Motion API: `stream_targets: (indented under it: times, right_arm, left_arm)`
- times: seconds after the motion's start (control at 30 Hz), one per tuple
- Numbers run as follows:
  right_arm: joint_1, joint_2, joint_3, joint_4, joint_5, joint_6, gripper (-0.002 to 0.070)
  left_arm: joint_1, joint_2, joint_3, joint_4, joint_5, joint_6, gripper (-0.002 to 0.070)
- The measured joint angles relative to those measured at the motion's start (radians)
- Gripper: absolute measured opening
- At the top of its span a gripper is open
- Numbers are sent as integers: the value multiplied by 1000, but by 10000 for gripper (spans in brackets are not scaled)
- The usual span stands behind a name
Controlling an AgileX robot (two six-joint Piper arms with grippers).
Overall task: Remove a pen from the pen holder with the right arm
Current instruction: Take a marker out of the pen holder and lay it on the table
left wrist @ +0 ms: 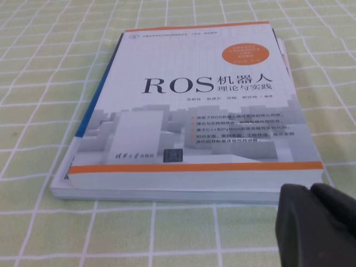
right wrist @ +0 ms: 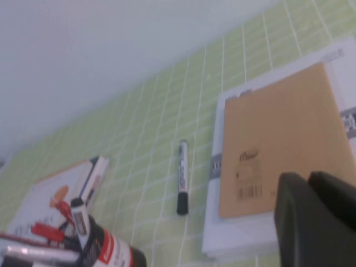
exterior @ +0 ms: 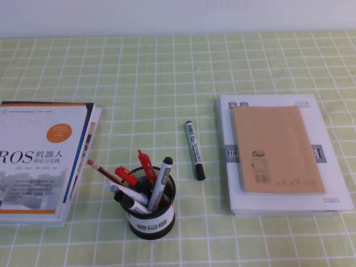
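Watching for trouble first. Right gripper (right wrist: 307, 181) hangs empty over the notebook (exterior: 275, 150) side of the table, well apart from the pen holder (exterior: 150, 217), jaws pressed together. If I bring it down like that it will jab the bundle instead of taking a pen, so the jaws must spread before any descent.

Pens in the holder are crowded and lean every way. Closing on two at once, or snagging a neighbour, could drag the holder along or tip it toward the ROS book (exterior: 39, 161); it looks light to me. A slanted pull may bind the pen against the rim, so the lift should follow the pen's lean.

Loose marker (exterior: 194, 150) lies flat on the cloth between holder and white book (exterior: 334, 167). I risk mistaking it for the target, but it is not in the holder.

Left gripper (left wrist: 311, 194) sits low, just off the near edge of the ROS book, jaws together, nothing held.

My pick of target: grey marker (exterior: 160, 186), black cap, standing tallest in the holder, tilted to the right, cap free of the red pens (exterior: 133, 172) beside it. Holder is round black mesh with a white label band, near middle of the table.
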Motion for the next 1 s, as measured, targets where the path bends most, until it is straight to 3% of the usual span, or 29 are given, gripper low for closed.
stream_targets:
  times: [0.27, 0.53, 0.73, 1.0]
  right_arm:
    - [0, 391, -245, -186, 240, -6, -13]
    - [16, 662, -349, -167, 255, -120, -13]
    - [213, 820, -427, -167, 105, -122, -13]
    - [588, 1046, -519, -136, -235, -124, -12]
  left_arm:
    - [0, 0, 0, 0, 0, 0, -6]
    - [0, 0, 0, 0, 0, 0, -6]
    - [0, 0, 0, 0, 0, 0, -6]
    - [0, 0, 0, 0, 0, 0, -6]
